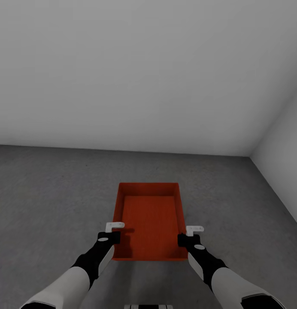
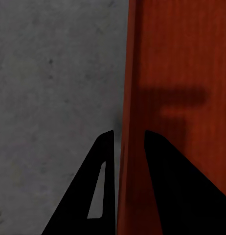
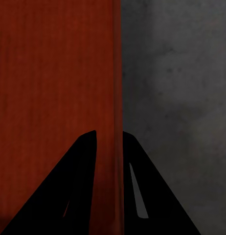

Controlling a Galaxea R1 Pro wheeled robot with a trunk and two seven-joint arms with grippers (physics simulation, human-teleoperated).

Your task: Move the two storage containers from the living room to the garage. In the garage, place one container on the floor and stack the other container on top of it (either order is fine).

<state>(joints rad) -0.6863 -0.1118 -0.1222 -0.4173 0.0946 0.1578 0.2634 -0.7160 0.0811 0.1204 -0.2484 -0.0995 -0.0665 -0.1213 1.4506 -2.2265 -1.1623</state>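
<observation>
Overhead, the red bin sits between both pincers over grey concrete floor, one wall pinched per side so it stays level; the white wall stands well ahead. Left pincer straddles its wall, bare floor just outside. Right pincer likewise clamps the opposite wall, open floor beyond.

left claw straddling red-orange container wall, grey floor

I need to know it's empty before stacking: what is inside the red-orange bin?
Inside the red-orange rectangular storage bin, only its own bare ribbed bottom shows, with nothing in it. The near corners are partly covered by the left pincer and right pincer gripping its side walls.
</observation>
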